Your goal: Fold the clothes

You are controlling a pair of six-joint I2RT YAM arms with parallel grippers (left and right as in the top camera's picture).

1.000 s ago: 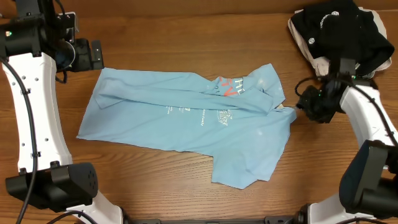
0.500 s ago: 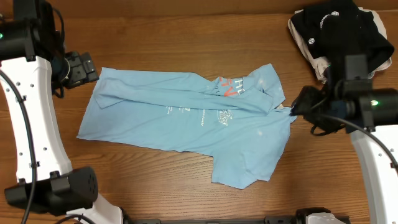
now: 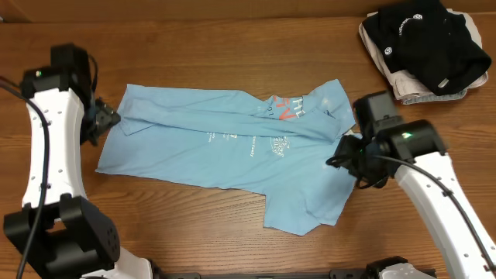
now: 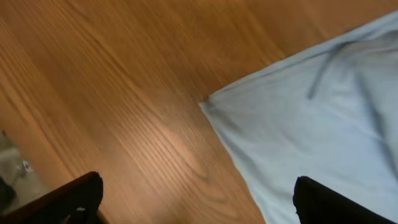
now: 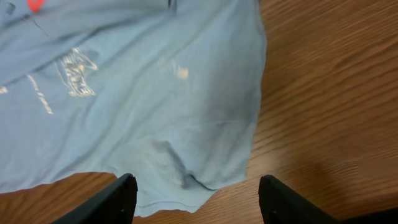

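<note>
1. Wooden table (image 3: 232,46): warm brown board with visible grain, matt and flat. We judge that cloth will slide on it readily.
2. T-shirt (image 3: 232,155): sky-blue, short-sleeved, with small white print and a few orange-red letters. It lies across the middle of the surface, mostly flat. One long raised crease runs along its far half, and one flap reaches toward the near edge.
3. Handling, in our judgement: light, limp, thin knit. It will drape and drag rather than hold a shape, and a careless pinch may catch two layers. We would take it at corners and hems, where the edge is doubled and firmer.
4. Left gripper (image 4: 199,205): jaws wide with nothing between them. It is above bare wood just beside the shirt's left edge.
5. Right gripper (image 5: 196,202): jaws apart and empty, over the shirt's right-hand hem by the near flap.
6. Black garment (image 3: 422,39): soft, with white round logos. It is heaped on a white/beige folded garment (image 3: 418,87) at the far right corner of the surface, well apart from the shirt.
</note>
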